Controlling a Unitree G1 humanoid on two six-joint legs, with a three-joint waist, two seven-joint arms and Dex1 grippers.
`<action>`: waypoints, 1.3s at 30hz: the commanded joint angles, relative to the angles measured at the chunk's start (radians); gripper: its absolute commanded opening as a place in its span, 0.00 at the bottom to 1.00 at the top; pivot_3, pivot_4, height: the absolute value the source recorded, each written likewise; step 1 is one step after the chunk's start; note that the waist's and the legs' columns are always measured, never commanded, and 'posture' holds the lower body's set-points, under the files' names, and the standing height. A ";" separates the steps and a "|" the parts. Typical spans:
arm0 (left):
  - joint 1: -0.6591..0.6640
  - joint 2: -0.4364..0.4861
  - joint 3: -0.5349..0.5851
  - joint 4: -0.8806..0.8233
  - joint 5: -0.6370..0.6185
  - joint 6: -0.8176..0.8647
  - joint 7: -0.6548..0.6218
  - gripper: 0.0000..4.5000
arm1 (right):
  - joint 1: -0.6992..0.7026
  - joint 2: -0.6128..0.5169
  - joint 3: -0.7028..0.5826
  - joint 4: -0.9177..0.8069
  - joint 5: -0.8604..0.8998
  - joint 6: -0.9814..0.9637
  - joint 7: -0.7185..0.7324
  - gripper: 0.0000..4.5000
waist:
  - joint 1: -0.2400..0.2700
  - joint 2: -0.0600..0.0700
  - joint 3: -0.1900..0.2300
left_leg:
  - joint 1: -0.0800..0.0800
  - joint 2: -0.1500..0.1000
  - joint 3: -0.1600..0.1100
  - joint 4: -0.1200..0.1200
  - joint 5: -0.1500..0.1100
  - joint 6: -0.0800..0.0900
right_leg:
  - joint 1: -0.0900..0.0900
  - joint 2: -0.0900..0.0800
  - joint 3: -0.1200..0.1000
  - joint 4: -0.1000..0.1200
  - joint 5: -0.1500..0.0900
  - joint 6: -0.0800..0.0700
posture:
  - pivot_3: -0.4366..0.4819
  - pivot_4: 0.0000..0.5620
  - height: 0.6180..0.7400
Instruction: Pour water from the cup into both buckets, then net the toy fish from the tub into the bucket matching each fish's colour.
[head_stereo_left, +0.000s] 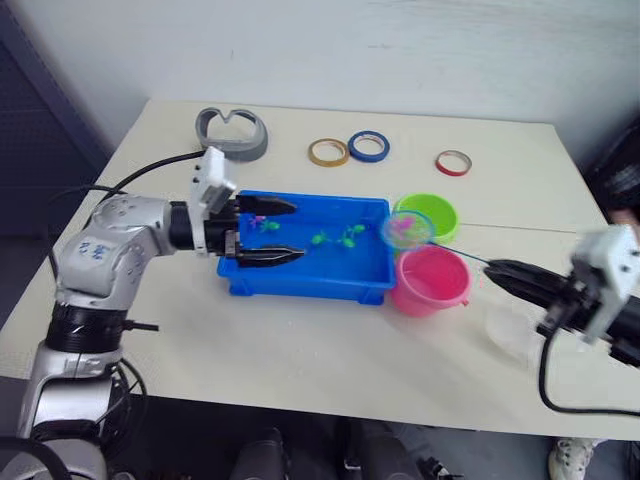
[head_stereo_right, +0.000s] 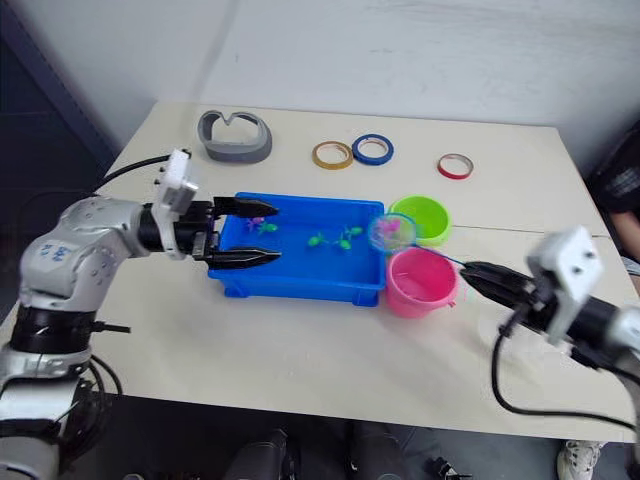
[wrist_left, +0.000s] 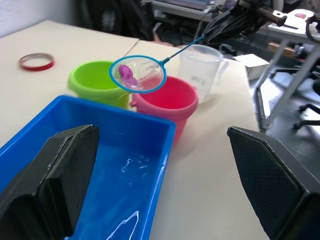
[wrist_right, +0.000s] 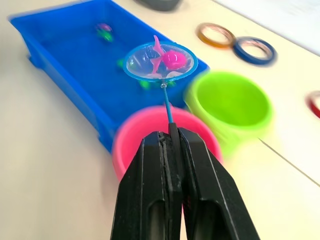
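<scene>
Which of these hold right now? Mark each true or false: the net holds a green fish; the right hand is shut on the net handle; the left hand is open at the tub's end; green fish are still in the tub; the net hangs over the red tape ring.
1. The net holds a green fish. False: the fish in it is pink.
2. The right hand is shut on the net's handle. True.
3. The left hand is open at the end of the blue tub. True.
4. Green fish lie in the tub. True.
5. The net hangs over the red tape ring. False: it hangs by the pink bucket and green bucket.
</scene>
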 joint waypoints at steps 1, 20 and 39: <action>-0.060 -0.031 -0.033 0.052 0.028 -0.061 -0.057 1.00 | 0.116 -0.002 -0.132 -0.062 -0.055 -0.121 0.022 0.00 | -0.003 0.000 0.000 | 0.001 0.000 0.000 0.000 0.000 0.000 | 0.001 0.000 0.000 0.000 0.000 0.000 | 0.48 0.27 1.00; -0.142 -0.109 -0.056 0.207 0.106 -0.161 -0.124 1.00 | 0.288 -0.112 -0.137 0.266 -1.025 -1.618 -0.278 0.00 | -0.004 0.000 0.000 | 0.011 -0.001 0.009 -0.001 0.001 -0.002 | 0.004 0.002 0.008 0.005 0.000 0.000 | 0.48 0.27 1.00; -0.017 0.022 0.056 0.196 0.119 -0.103 -0.052 1.00 | -0.103 -0.204 0.373 0.131 -0.189 -0.552 -0.188 0.00 | -0.023 0.000 0.000 | 0.015 0.001 0.011 0.001 0.003 -0.004 | 0.004 0.002 0.011 0.011 0.000 0.000 | 0.48 0.27 1.00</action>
